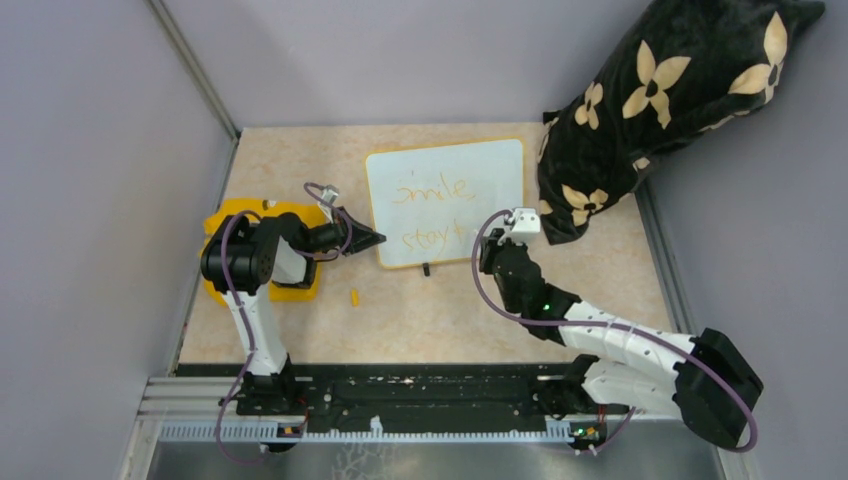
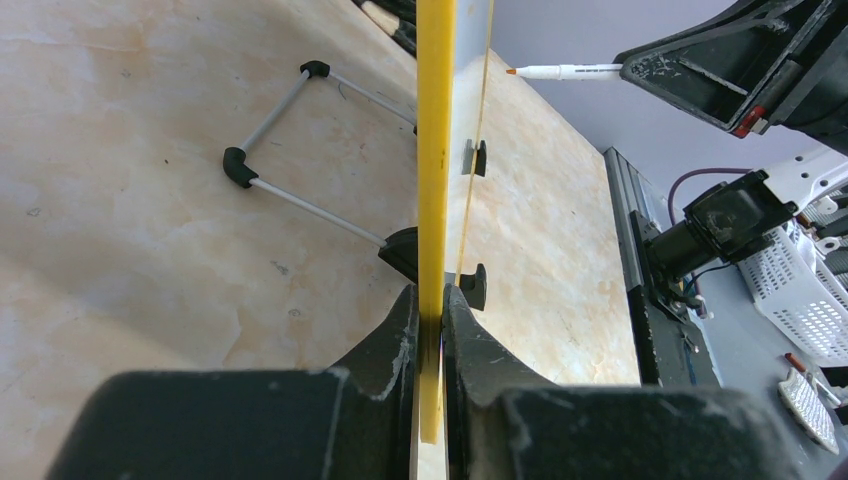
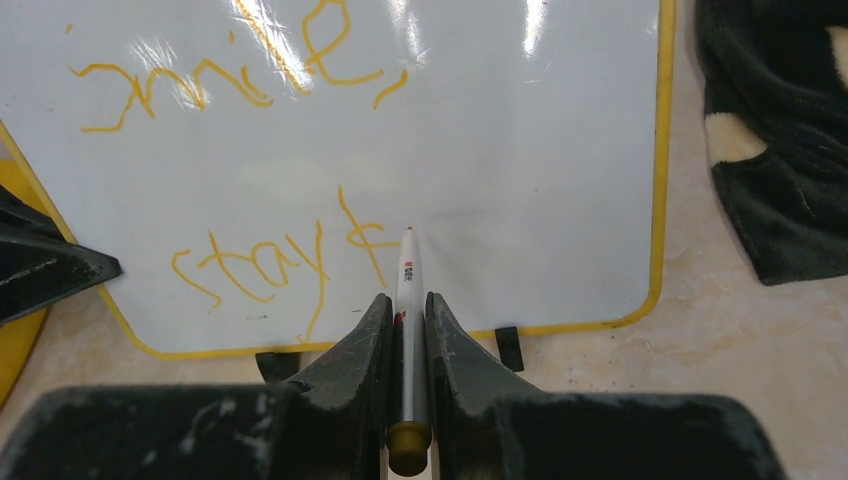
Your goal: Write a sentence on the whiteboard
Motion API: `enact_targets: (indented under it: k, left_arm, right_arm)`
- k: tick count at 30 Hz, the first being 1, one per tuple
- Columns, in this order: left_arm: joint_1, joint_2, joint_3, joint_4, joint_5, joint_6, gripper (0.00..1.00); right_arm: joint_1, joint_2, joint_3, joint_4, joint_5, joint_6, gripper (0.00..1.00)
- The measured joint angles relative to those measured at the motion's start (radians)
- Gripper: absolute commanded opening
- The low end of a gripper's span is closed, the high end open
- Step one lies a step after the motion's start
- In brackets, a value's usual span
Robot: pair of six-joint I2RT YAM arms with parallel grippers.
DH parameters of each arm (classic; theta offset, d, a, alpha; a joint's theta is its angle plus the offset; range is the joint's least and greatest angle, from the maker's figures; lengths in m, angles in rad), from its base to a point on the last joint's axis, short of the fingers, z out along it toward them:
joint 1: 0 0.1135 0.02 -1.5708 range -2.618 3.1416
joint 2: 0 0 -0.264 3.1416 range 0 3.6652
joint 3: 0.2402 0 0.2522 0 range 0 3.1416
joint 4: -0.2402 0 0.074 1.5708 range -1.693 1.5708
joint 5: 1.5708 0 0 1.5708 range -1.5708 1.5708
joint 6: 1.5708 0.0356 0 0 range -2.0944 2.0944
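Whiteboard [image 3: 520, 150] top in frame

I work in a robotics lab cell: plain grey partition walls [image 1: 90, 150] box in my beige table [image 1: 450, 310], an aluminium rail [image 1: 400, 430] edges it, a white basket [image 2: 800, 290] sits beyond.

A black flower-patterned cushion [image 1: 680, 90] lies far right; a small yellow piece [image 1: 354, 296] sits on the table [image 1: 420, 320].

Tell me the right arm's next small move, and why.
Probably slide the marker slightly right and press its tip down to start the next letter: the sentence stops at "stay t", the right claw holds the tip just beside that t, and the left claw clamps the whiteboard steady.
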Motion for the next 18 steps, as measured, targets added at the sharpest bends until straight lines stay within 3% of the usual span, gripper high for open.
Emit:
enact_targets:
  k: [18]
  left_arm:
    - [0.000, 0.000, 0.000, 0.000, 0.000, 0.000, 0.00]
  right_arm:
    - [-0.017, 0.078, 0.009, 0.050, -0.023, -0.011, 0.00]
